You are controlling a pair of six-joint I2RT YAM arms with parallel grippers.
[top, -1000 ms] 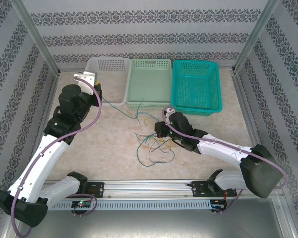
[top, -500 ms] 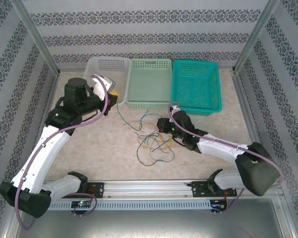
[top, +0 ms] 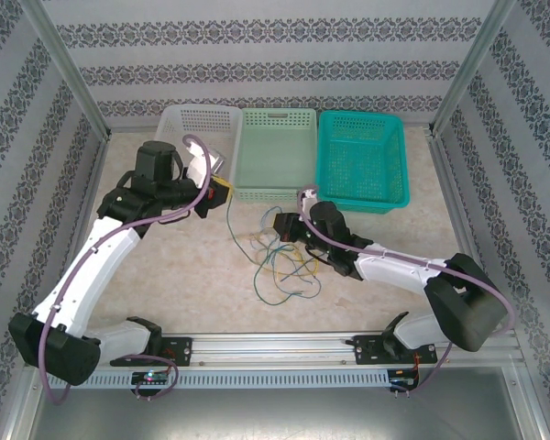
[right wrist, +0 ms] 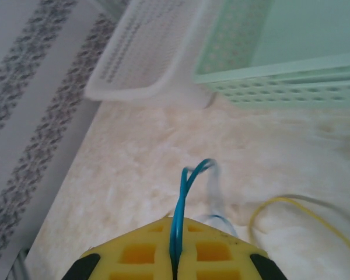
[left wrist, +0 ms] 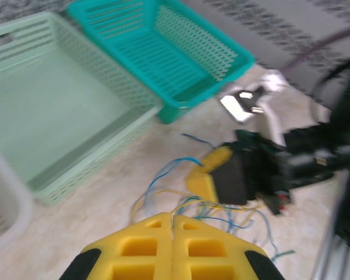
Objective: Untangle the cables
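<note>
**Both grippers clamped on strands, tangle between them**

From the top camera I see the cables (top: 282, 261) lying as a loose knot of yellow, dark green and blue loops on the table (top: 183, 275), just in front of the pale green basket (top: 275, 151) and between my two arms. The white basket (top: 197, 124) sits to its left and the teal basket (top: 362, 156) to its right.

The left gripper (top: 222, 191) hangs near the gap between the white and pale green baskets. A dark green cable (top: 231, 215) runs from it down to the knot. The left wrist camera adds what the overhead cannot: the yellow fingers (left wrist: 146, 245) are pressed together with no gap, and a thin wire leaves the seam between them. That view is blurred, so I cannot tell the wire's colour there. It also shows the right gripper (left wrist: 213, 172) side-on, low over the knot.

The right gripper sits at the upper edge of the tangle. Its own camera makes the grip plain: a blue cable (right wrist: 184, 192) is pinched in the seam of the closed fingers and loops up ahead of them. A yellow cable (right wrist: 291, 204) curves on the table to the right.
</note>
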